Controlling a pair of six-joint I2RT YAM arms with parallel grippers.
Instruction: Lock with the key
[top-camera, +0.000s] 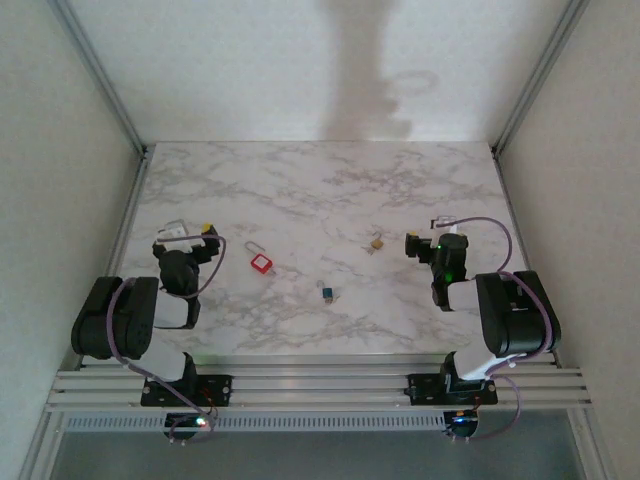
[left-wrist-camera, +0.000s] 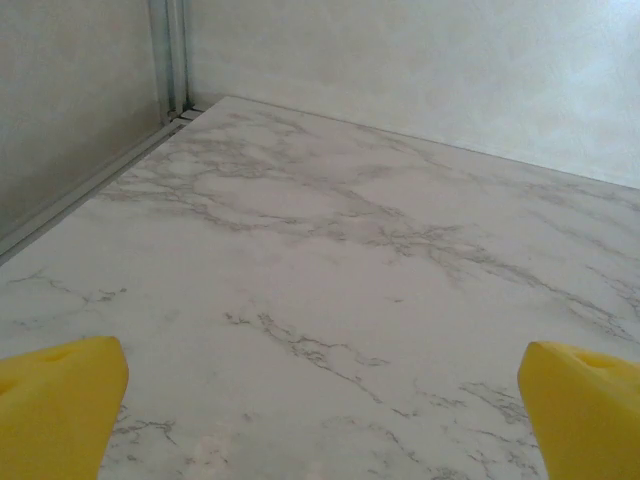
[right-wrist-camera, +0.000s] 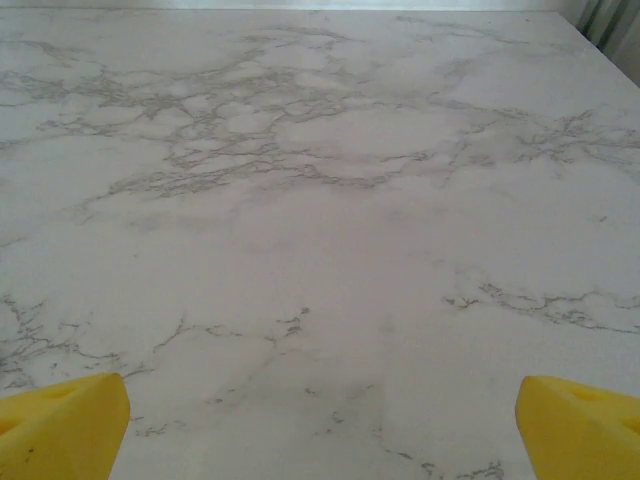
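Observation:
A red padlock (top-camera: 262, 263) lies on the marble table (top-camera: 320, 190), left of centre, its thin shackle pointing away from the arms. A small dark blue piece (top-camera: 326, 293), possibly the key, lies near the front middle. A small brass piece (top-camera: 376, 243) lies right of centre; it is too small to tell whether it is a key or a lock. My left gripper (top-camera: 189, 233) rests open to the left of the red padlock, apart from it. My right gripper (top-camera: 432, 236) rests open to the right of the brass piece. Both wrist views show yellow fingertips (left-wrist-camera: 60, 400) (right-wrist-camera: 580, 420) wide apart over bare marble.
Metal frame posts (top-camera: 100, 75) and white walls close in the table on the left, right and back. An aluminium rail (top-camera: 320, 385) carries both arm bases at the near edge. Bare marble stretches behind the objects toward the back wall.

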